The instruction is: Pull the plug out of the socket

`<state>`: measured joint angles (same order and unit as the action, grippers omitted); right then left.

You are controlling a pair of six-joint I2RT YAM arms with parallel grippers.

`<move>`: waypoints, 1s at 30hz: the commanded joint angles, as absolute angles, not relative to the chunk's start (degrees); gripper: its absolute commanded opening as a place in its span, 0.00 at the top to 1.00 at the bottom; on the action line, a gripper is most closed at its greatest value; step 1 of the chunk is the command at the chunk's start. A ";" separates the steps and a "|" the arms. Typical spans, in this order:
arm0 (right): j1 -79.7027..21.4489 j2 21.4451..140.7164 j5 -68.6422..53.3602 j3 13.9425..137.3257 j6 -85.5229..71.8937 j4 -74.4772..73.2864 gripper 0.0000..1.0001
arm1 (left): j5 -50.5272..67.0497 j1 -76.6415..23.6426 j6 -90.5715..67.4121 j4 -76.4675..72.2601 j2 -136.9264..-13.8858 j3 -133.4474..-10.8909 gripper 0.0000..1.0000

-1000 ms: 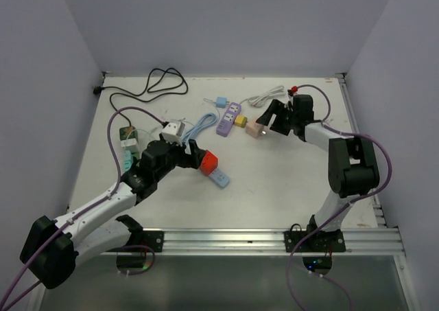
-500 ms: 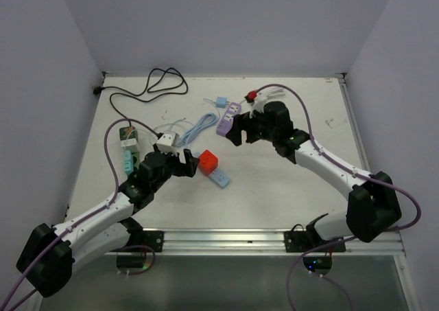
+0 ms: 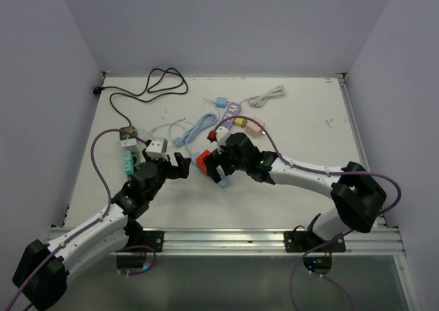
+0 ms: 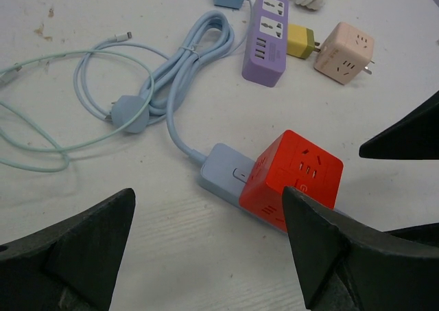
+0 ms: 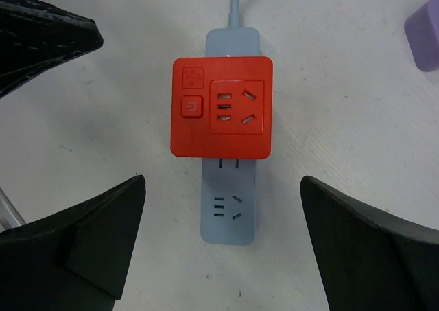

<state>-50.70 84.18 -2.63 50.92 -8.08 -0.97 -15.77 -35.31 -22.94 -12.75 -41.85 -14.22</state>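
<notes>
A red cube plug [image 3: 204, 161] sits plugged into a light blue socket strip [image 3: 221, 179] at the table's middle. In the right wrist view the cube [image 5: 221, 107] covers the strip's upper half, and the strip's lower outlet [image 5: 230, 204] is bare. My right gripper [image 5: 223, 239] is open above them, with the strip between its fingers [image 5: 89, 235]. My left gripper [image 4: 206, 256] is open and empty, just left of the cube [image 4: 295, 177] and strip [image 4: 223, 168], touching neither. In the top view the left gripper [image 3: 180, 167] and right gripper [image 3: 214, 163] flank the cube.
A purple power strip [image 4: 267, 47] with a yellow plug [image 4: 300, 40] and a pink cube adapter [image 4: 345, 51] lie farther back. The strip's coiled blue cable [image 4: 185, 64] and a thin pale cord [image 4: 41, 112] lie to the left. A black cable [image 3: 158, 84] lies at the back left.
My right arm has swung from the back right to the middle, over the red cube. My left gripper has drawn back to the left, away from the cube.
</notes>
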 commanded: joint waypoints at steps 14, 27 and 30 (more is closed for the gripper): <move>-53.52 97.91 3.51 60.82 -8.70 2.64 0.02 | -15.56 -35.07 -27.77 -8.80 -38.67 -14.68 0.01; -53.53 98.97 3.34 63.54 -9.58 0.97 0.61 | -13.36 -34.98 -34.45 -4.66 -37.00 -14.85 0.00; -53.44 98.61 4.66 64.95 -11.59 0.18 0.62 | -10.99 -34.98 -36.64 -3.96 -37.09 -14.59 0.00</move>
<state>-53.28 99.26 3.22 60.86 -9.39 -1.10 -13.63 -35.27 -33.34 -4.62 -37.43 -12.95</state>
